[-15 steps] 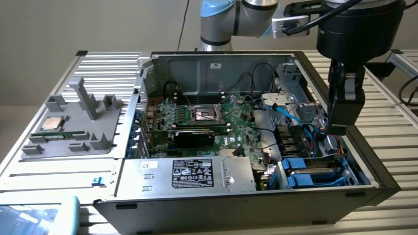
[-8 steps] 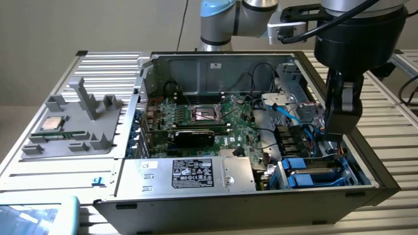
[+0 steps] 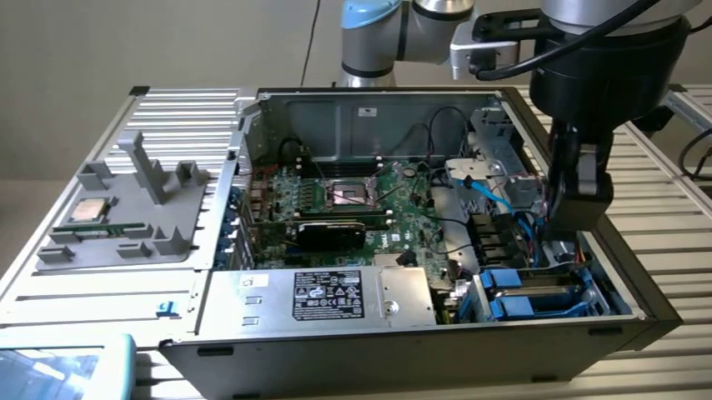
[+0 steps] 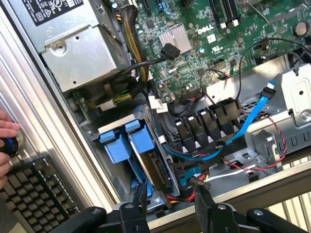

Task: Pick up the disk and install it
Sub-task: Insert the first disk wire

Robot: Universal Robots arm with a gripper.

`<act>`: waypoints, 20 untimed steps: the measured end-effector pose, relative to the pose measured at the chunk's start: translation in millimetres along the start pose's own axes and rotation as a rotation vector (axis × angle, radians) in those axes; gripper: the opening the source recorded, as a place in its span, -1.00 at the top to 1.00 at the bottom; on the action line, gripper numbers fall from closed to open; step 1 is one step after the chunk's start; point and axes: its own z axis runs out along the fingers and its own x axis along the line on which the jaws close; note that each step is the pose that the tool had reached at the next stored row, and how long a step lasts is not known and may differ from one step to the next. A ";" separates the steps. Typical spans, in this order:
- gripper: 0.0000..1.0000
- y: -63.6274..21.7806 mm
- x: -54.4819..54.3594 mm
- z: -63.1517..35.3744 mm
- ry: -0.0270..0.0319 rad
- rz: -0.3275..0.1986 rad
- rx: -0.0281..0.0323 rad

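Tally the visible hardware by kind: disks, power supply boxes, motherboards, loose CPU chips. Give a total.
disk: 1
power supply box: 1
motherboard: 1
CPU chip: 1
Total: 4

an open computer case [image 3: 389,346] lies under the gripper [image 3: 576,221]. a blue cable [image 4: 252,116] runs close to the gripper. the green motherboard [image 3: 368,200] sits to the exterior view's left of it, the silver power-supply box [image 3: 333,296] with a black label near that. a grey tray [image 3: 122,217] holding a cpu chip [image 3: 89,210] rests well away, outside the case. a black keyboard [image 4: 29,194] lies beyond the case wall.
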 end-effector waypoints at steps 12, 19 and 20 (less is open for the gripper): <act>-0.04 -10.9 -5.1 6.4 -0.0247 -0.113 -0.0153; -0.04 -10.8 -4.1 9.0 -0.0439 -0.202 -0.0262; -0.04 -10.9 -3.6 9.6 -0.0444 -0.208 -0.0290</act>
